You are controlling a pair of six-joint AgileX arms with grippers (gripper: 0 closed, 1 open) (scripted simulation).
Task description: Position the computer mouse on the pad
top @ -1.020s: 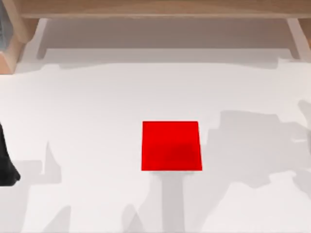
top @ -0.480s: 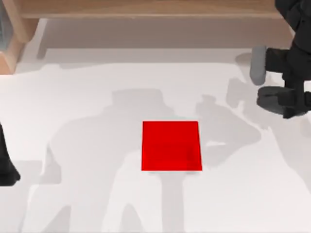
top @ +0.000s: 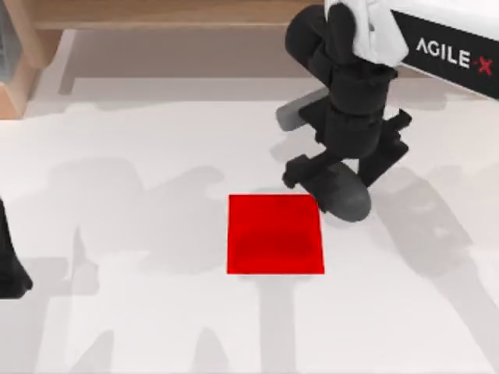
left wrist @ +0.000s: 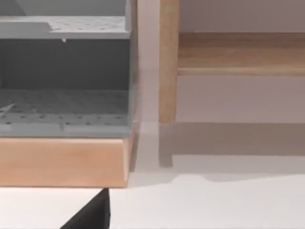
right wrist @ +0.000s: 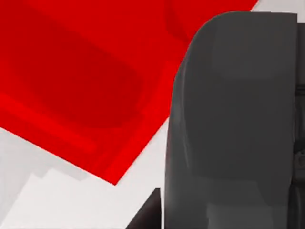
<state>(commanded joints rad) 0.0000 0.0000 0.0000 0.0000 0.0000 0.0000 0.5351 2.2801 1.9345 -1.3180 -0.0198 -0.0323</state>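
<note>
Right tool (top: 331,183), one mouse (top: 343,199), nearer pad (top: 274,238)

1. Mouse (right wrist: 233,124): dark grey, smooth, rounded end, close to the camera.
2. Pad (right wrist: 81,81): red sheet beyond the mouse, one corner showing.
3. Table (right wrist: 57,200): white, beside the pad's edge.

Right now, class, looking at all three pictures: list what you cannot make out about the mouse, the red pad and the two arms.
- Whether the mouse hangs above the table or touches it: top view, looking straight down.
- How the right claw grips it: top view, the arm covers the fingers.
- The mouse's far side: right wrist view, cut by the edge.
- The pad's full outline: right wrist view, mouse and edges.
- The left arm: top view, cut by the edge.
</note>
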